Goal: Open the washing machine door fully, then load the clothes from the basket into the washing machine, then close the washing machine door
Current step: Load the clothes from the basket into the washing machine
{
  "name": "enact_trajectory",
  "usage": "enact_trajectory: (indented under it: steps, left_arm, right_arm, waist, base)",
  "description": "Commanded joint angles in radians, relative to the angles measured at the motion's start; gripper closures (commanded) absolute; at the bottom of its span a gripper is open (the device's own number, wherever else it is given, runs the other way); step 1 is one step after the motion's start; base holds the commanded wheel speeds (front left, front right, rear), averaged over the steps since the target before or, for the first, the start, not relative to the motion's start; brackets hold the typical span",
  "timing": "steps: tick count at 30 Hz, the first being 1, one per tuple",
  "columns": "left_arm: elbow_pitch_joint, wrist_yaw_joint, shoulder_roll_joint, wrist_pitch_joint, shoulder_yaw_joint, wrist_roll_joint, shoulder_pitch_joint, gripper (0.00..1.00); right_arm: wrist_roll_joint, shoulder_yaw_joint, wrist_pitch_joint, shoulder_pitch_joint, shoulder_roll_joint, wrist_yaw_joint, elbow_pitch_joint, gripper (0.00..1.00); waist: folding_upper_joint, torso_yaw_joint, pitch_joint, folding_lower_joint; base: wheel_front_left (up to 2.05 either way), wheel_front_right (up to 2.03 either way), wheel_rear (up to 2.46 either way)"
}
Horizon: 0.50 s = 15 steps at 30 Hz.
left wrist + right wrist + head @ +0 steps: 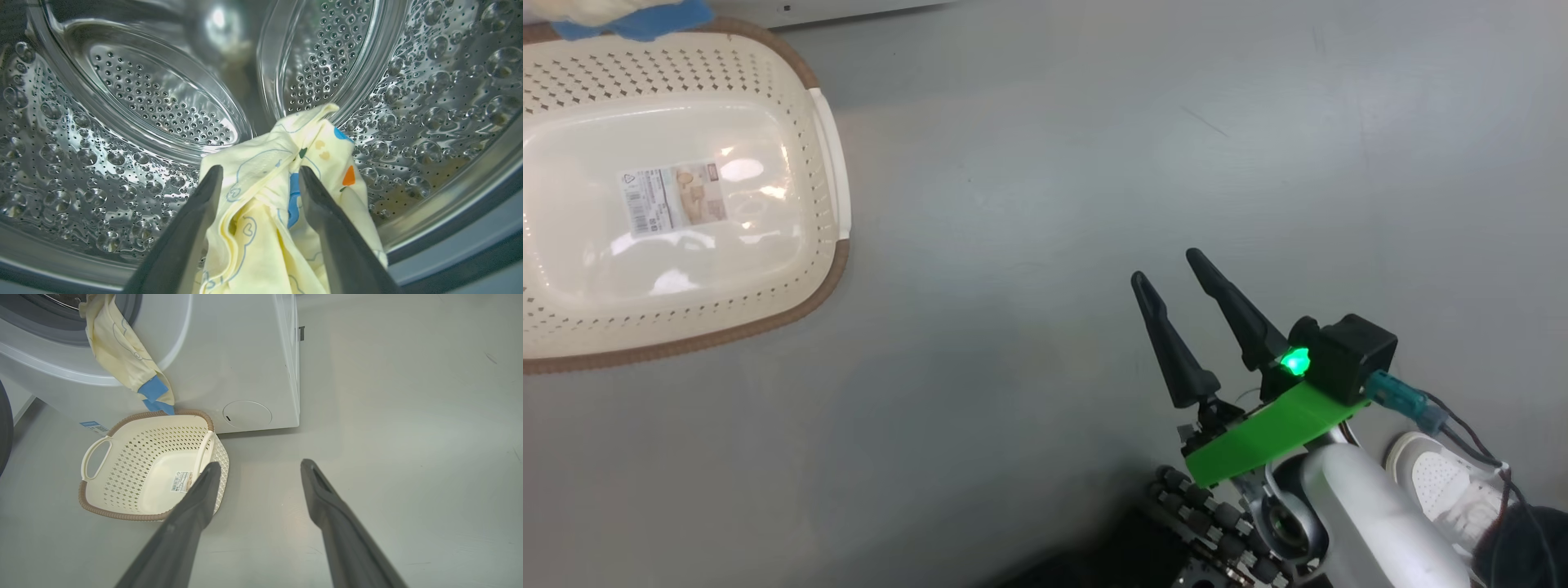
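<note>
inside, the left gripper [259, 173] is seen within the perforated steel drum [155, 102] of the washing machine [245, 355], its two dark fingers spread wide apart. the clothes [253, 245], pale yellow fabric marked with thin blue line drawings and small blue and orange shapes, are bunched between those fingers and draped down over the drum's front lip. no pinch is made on the fabric; whether it is brushed by the fingers' inner sides cannot be told.

from the right wrist view, the same fabric is seen hanging out of the machine's round opening, across the grey gasket and down the white front panel. its blue patch [153, 390] is carried low enough to meet the far brown rim of the basket [122, 514]. the basket is set upright on the grey floor [1094, 163], just in front of the machine, and a label sticker [674, 196] is shown on its bare bottom.

the right gripper [1166, 266] is held above the floor, to the right of the basket and apart from it, with its fingers likewise spread. a green bracket [1266, 433] is fixed at its wrist, and a white shoe [1437, 482] is seen just beyond the forearm.
</note>
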Motion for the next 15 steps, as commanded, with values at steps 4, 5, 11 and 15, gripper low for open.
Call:
enact_trajectory:
  steps: [4, 5, 11, 15]
  left_arm:
    - [-0.010, 0.008, -0.008, -0.001, -0.011, -0.014, -0.042, 0.00]
    - [-0.007, 0.008, -0.012, -0.003, -0.011, -0.018, -0.036, 0.00]
    - [0.005, 0.015, -0.031, -0.014, -0.008, -0.038, -0.009, 0.00]
    - [0.010, 0.017, -0.047, -0.033, -0.003, -0.056, 0.010, 0.00]
  right_arm:
    - [-0.003, 0.003, -0.006, 0.025, -0.005, 0.004, -0.018, 0.00]
    - [-0.004, 0.002, -0.006, 0.024, -0.005, 0.004, -0.018, 0.00]
    - [-0.010, -0.006, -0.006, 0.020, -0.005, 0.004, -0.015, 0.00]
    - [-0.016, -0.018, -0.006, 0.018, -0.005, 0.004, -0.015, 0.00]
  waist:
    - [-0.0001, 0.016, -0.015, 0.0000]
    - [-0.0001, 0.018, -0.020, 0.0000]
    - [-0.0001, 0.034, -0.041, 0.0000]
    - [-0.0001, 0.048, -0.058, 0.0000]
  base:
    - [0.00, 0.00, 0.00]
    - [0.00, 0.00, 0.00]
    - [0.00, 0.00, 0.00]
    - [0.00, 0.00, 0.00]
